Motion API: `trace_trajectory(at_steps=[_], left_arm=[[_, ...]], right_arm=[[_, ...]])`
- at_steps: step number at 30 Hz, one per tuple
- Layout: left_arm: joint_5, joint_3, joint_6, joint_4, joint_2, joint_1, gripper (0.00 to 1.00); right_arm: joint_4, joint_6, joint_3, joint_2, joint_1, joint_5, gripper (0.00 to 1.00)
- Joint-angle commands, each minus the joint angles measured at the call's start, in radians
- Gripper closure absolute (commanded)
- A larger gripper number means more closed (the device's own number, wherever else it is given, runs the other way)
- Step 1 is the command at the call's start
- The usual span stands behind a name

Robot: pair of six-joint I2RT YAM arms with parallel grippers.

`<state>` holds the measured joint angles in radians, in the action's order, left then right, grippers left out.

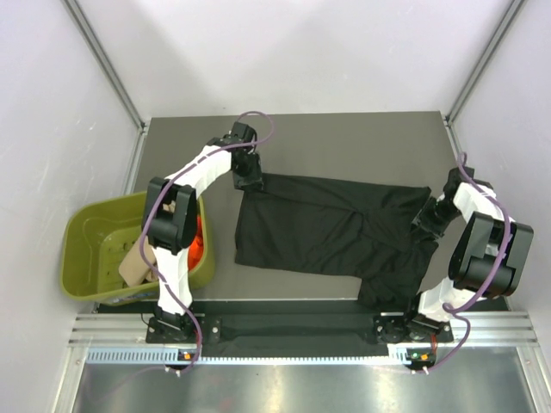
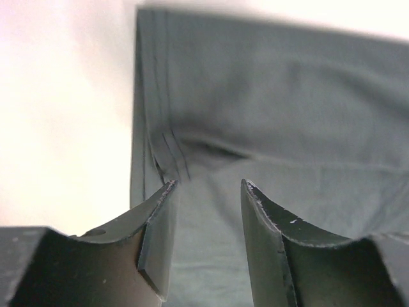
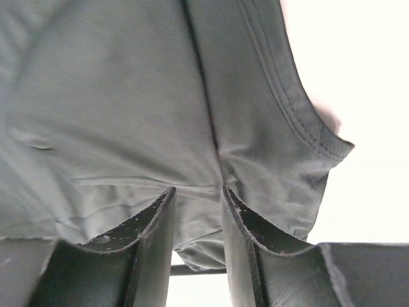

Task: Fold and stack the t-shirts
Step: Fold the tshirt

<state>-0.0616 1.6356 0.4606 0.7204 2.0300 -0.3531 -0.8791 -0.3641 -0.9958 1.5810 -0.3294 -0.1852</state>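
Observation:
A black t-shirt [image 1: 331, 228] lies spread and creased across the middle of the table, one part bunched at its near right. My left gripper [image 1: 250, 179] sits at the shirt's far left corner. In the left wrist view its jaws [image 2: 208, 185] stand open over the hemmed edge of the black cloth [image 2: 287, 96], with nothing pinched. My right gripper [image 1: 426, 219] is at the shirt's right edge. Its jaws [image 3: 197, 190] are apart by a narrow gap, just above the cloth [image 3: 115, 96], which lies slack. An orange-red t-shirt [image 1: 199, 245] and a beige t-shirt [image 1: 133, 265] lie in the tub.
The olive-green tub [image 1: 82, 225] stands on the table's near left corner, beside the left arm. Bare dark tabletop [image 1: 344, 138] shows behind the shirt. Light walls and metal frame posts close in the back and sides. A rail runs along the near edge.

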Motion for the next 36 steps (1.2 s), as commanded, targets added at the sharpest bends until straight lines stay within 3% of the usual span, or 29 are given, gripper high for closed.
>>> trace_trajectory(at_steps=[1,7,18,21,26,31,36], left_arm=[[0.040,0.073,0.032,0.051,0.045,0.005,0.52],[0.100,0.050,0.009,0.045,0.065,0.005,0.51],[0.098,0.041,0.012,0.059,0.085,0.005,0.63],[0.101,0.043,0.006,0.050,0.081,0.005,0.72],[0.095,0.088,-0.025,0.034,0.082,0.005,1.00],[0.166,0.130,-0.056,0.044,0.050,-0.015,1.00],[0.166,0.038,-0.045,0.020,0.022,-0.018,1.00]], right_arm=[[-0.018,0.020,-0.055,-0.013,0.006,-0.020,0.65],[-0.008,0.028,-0.043,-0.019,0.007,-0.039,0.65],[0.012,0.034,-0.032,-0.016,0.007,-0.056,0.65],[0.014,0.036,-0.027,-0.015,0.006,-0.059,0.65],[0.015,0.039,-0.032,-0.009,0.006,-0.060,0.65],[0.019,0.045,-0.032,-0.001,0.007,-0.057,0.65],[0.028,0.047,-0.020,0.008,0.006,-0.057,0.65]])
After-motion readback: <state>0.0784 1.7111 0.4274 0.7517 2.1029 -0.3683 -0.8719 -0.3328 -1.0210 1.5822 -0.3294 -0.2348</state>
